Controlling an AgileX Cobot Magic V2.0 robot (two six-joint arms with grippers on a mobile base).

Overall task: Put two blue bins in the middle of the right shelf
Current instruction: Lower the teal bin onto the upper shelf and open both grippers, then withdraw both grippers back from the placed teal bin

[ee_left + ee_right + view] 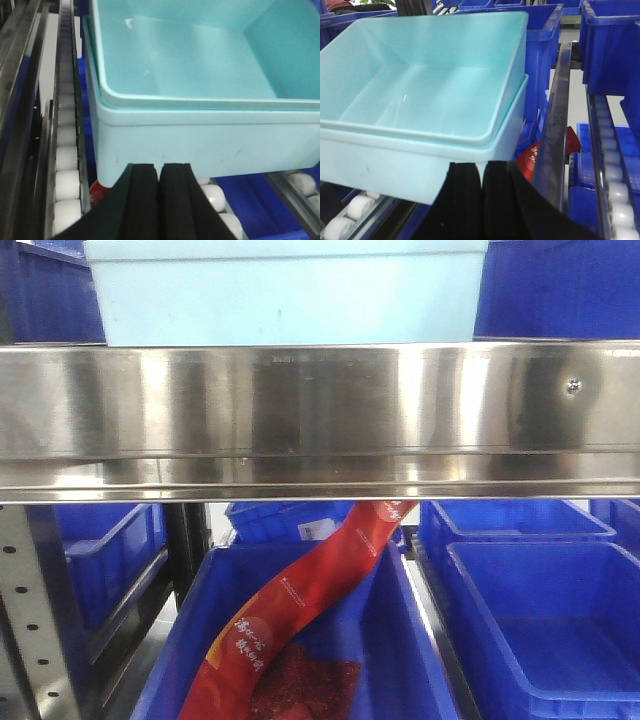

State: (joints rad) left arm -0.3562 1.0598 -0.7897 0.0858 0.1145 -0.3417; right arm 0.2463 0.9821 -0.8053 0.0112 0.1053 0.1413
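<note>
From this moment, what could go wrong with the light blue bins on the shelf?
1. The two nested light blue bins sit on white rollers, so a push from either closed gripper, left or right, might send them rolling away.
2. The inner bin only rests loosely in the outer one, so it may slip or tilt.
3. The steel front rail stands just below the bins and could catch them if they are moved forward.
</note>
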